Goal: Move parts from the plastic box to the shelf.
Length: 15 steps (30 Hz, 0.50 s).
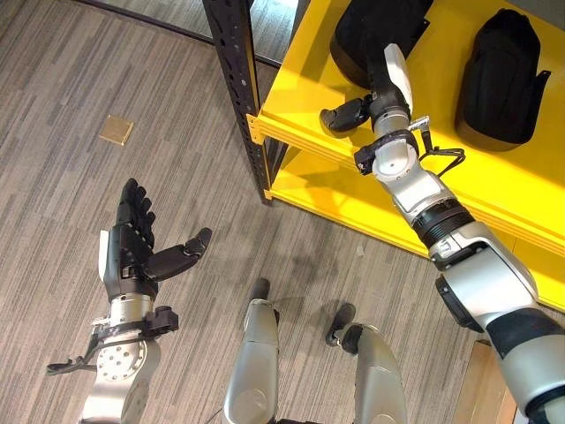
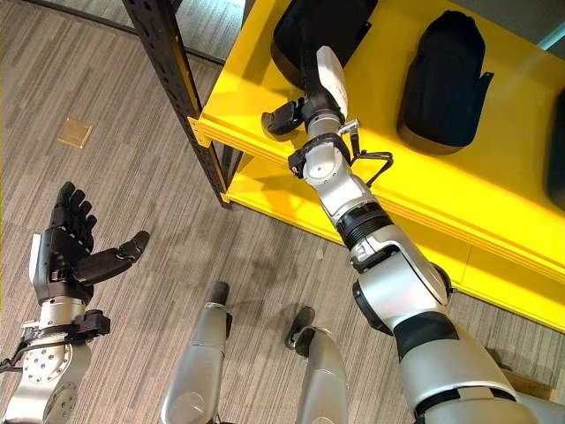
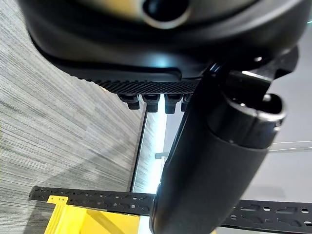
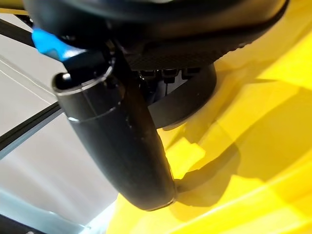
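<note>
The right hand [image 1: 381, 93] is reached up onto the upper deck of the yellow shelf [image 1: 459, 181], with its thumb [image 1: 342, 116] standing out to the side above the deck. Its fingers are partly hidden against and behind a black part [image 1: 375, 35] that lies on the deck, but they are straight and open, not curled or closed on that part. In the right wrist view the thumb's dark bulk is seen in front, and past it a curved black edge of the part [image 4: 185, 105] resting on the yellow deck; the fingertips are seen just at that edge, but contact cannot be made out. The near part is cut off by the top edge of both eye views, and its full shape is not shown.

A second black part [image 1: 503, 79] is seen lying on the same deck, to the right of the first and well apart from the hand. At the far right edge of the right eye view a dark sliver of a further object [image 2: 557, 163] is cut off and cannot be identified.

The left hand [image 1: 137, 247] is held out over the grey wood-pattern floor [image 1: 71, 194], palm facing inward, with fingers straight and spread and thumb pointing aside; nothing is held in it. A black perforated upright [image 1: 237, 84] of the shelf frame is seen at the shelf's left corner, and a small brass-coloured plate [image 1: 116, 130] is set in the floor to its left.
</note>
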Available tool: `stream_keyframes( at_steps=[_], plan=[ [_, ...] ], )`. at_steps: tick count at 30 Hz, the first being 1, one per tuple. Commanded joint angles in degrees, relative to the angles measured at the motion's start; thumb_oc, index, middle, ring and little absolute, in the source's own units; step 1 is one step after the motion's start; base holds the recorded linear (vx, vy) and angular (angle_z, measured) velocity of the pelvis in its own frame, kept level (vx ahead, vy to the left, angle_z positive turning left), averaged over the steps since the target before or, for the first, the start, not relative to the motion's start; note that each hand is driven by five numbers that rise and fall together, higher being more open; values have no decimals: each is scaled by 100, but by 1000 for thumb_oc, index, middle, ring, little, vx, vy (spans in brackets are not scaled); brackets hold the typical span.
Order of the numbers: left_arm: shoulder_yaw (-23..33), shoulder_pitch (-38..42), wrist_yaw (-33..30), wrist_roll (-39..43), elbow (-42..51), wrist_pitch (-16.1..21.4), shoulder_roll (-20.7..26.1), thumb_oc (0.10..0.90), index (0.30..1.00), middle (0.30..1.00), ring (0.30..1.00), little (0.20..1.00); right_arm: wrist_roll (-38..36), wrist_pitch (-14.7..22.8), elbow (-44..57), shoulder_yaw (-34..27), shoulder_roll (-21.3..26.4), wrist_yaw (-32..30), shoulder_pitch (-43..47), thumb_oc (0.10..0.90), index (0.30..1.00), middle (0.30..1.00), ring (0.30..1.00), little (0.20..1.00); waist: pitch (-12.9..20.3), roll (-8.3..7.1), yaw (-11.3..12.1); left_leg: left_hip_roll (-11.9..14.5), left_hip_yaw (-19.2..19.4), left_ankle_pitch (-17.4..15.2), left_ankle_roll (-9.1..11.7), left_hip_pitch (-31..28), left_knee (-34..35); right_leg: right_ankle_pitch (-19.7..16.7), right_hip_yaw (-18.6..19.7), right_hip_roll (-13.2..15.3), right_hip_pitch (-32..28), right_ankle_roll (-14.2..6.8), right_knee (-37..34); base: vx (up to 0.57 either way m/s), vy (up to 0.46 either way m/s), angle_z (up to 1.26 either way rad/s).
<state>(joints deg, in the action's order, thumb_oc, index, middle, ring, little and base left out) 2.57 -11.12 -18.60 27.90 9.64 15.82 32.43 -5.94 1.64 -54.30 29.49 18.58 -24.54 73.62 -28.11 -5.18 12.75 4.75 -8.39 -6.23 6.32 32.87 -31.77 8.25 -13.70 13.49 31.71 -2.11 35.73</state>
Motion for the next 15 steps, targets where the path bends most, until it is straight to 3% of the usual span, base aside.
stream_keyframes(
  at_steps=[1, 6, 15],
  plan=[
    [369, -269, -146, -81, 735, 605, 226, 900, 1000, 1000, 1000, 1000, -329, 447, -103, -173, -248, -163, 689, 900, 1000, 1000, 1000, 1000, 287, -6, 24, -41, -58, 212, -369, 348, 66, -28, 291, 83, -364, -360, -76, 0, 0, 0],
    [396, -264, -184, -79, 711, 576, 235, 900, 1000, 1000, 1000, 1000, -543, 469, -76, -131, -434, -31, 561, 900, 1000, 1000, 1000, 1000, 298, -32, -22, -27, -44, 198, -364, 339, 72, -31, 314, 53, -350, -356, -67, 0, 0, 0],
    [420, -285, -164, -82, 694, 528, 219, 900, 1000, 1000, 1000, 1000, -564, 466, 306, 6, -366, 171, 356, 900, 1000, 1000, 1000, 1000, 291, -119, -84, 7, -41, 201, -351, 297, 80, -44, 328, 50, -370, -348, -78, 0, 0, 0]
  ],
)
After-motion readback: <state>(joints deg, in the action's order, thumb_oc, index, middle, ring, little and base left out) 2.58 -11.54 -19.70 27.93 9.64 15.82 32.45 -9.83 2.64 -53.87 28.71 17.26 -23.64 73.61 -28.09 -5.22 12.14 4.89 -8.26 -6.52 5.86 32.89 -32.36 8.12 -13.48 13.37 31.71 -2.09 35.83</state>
